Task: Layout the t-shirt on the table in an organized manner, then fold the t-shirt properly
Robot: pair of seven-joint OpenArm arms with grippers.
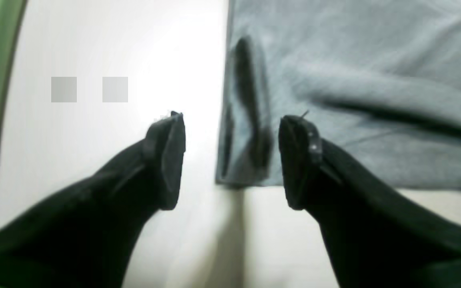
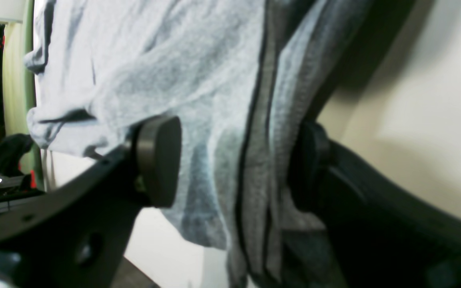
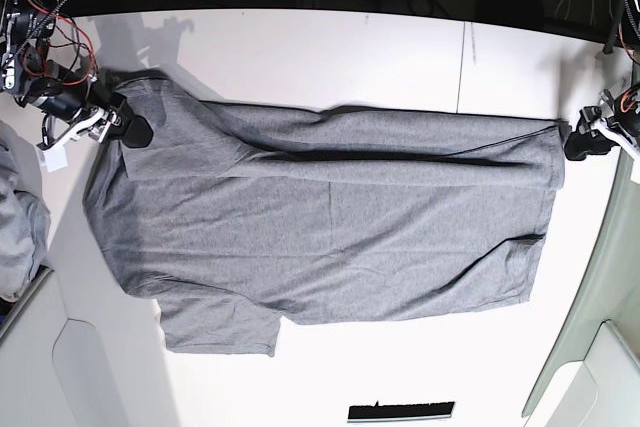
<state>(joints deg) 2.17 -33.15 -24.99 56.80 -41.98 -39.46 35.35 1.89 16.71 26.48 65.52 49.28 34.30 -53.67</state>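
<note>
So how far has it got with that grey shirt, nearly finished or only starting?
Early on. Done: the heather-grey cotton t-shirt lies mostly spread across the white tabletop, though one long edge is doubled over. In hand: the right tool stands open around the shoulder edge, and the left tool stands open beside the hem corner, gripping nothing. Left: flattening that fold, then all the folding.

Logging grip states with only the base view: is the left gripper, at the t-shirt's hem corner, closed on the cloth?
Observer: No. The left wrist view shows the left gripper open, with the t-shirt corner seen between its jaws, ungripped.
Operator: And the right gripper, by the sleeve?
Observer: The right gripper is open too. A doubled, seamed edge of the t-shirt runs between its fingers without being pinched.
</note>
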